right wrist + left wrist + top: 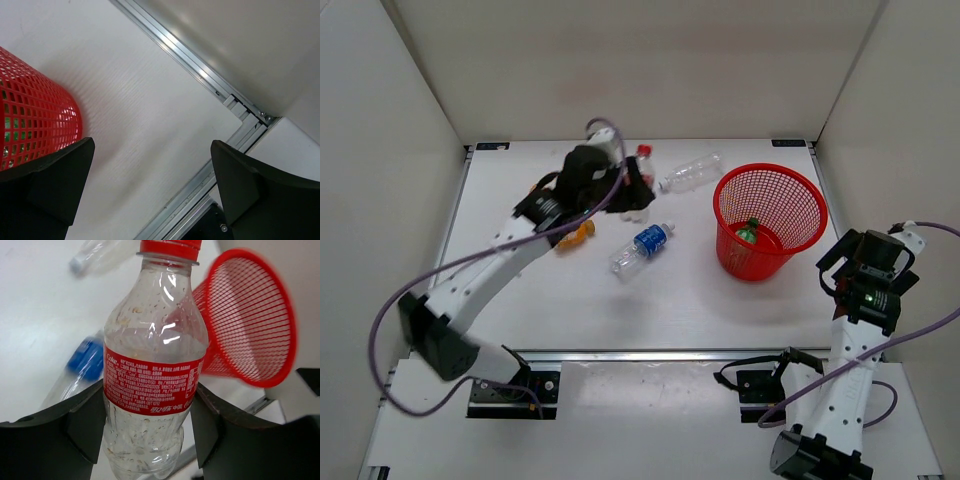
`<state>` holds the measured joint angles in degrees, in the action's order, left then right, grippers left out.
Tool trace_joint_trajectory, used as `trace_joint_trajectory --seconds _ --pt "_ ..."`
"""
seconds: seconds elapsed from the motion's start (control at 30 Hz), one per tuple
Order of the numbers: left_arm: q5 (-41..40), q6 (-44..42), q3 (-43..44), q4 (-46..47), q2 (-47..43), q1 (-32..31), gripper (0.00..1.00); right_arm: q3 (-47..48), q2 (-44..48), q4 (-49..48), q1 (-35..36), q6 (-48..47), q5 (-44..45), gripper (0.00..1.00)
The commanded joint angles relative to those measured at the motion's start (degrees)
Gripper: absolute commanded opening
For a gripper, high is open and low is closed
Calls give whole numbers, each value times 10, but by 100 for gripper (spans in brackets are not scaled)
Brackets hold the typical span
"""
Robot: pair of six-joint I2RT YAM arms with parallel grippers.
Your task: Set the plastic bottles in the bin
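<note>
My left gripper (632,190) is shut on a clear bottle with a red cap and red label (152,365), also seen in the top view (642,165), held left of the bin. The red mesh bin (770,220) stands at the right and shows in the left wrist view (250,325) and right wrist view (35,115); a green bottle (750,232) lies inside it. A clear bottle with a blue label (642,249) lies mid-table and is blurred in the left wrist view (82,362). A plain clear bottle (690,174) lies at the back. An orange bottle (576,235) lies partly under the left arm. My right gripper (865,262) is open and empty, right of the bin.
White walls enclose the table on three sides. An aluminium rail (210,80) runs along the table's right edge, close to my right gripper. Cables loop from both arms near the front edge.
</note>
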<state>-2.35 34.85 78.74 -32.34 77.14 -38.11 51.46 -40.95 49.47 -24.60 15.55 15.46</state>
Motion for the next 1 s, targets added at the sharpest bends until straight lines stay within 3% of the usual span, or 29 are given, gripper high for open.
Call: trace_joint_trajectory --seconds 0.0,0.07,0.23,0.47,0.57,0.63,0.7,0.8,0.9,0.97 --pt "50 -77 147 32 134 -51 32 -7 36 -25 -5 17 13 99" --pt "41 -99 292 22 205 -91 31 -4 39 -20 1 15 20 99" --pt "81 -96 488 31 378 -130 33 -1 39 -10 4 15 -1 100" --pt "89 -92 516 107 453 -162 38 14 32 -5 32 13 -2 99" --pt "94 -85 520 106 466 -164 57 15 38 3 40 9 3 99" --pt "90 -90 530 96 465 -165 79 19 36 5 45 11 10 99" --pt "73 -103 537 88 453 -171 89 26 32 7 45 3 13 99" --pt "71 -117 540 66 430 -167 99 37 29 4 51 4 4 99" --pt "63 -147 514 21 391 -165 99 46 28 3 57 -10 10 99" --pt "1 -180 473 -19 339 -175 98 56 25 -2 61 -26 10 99"
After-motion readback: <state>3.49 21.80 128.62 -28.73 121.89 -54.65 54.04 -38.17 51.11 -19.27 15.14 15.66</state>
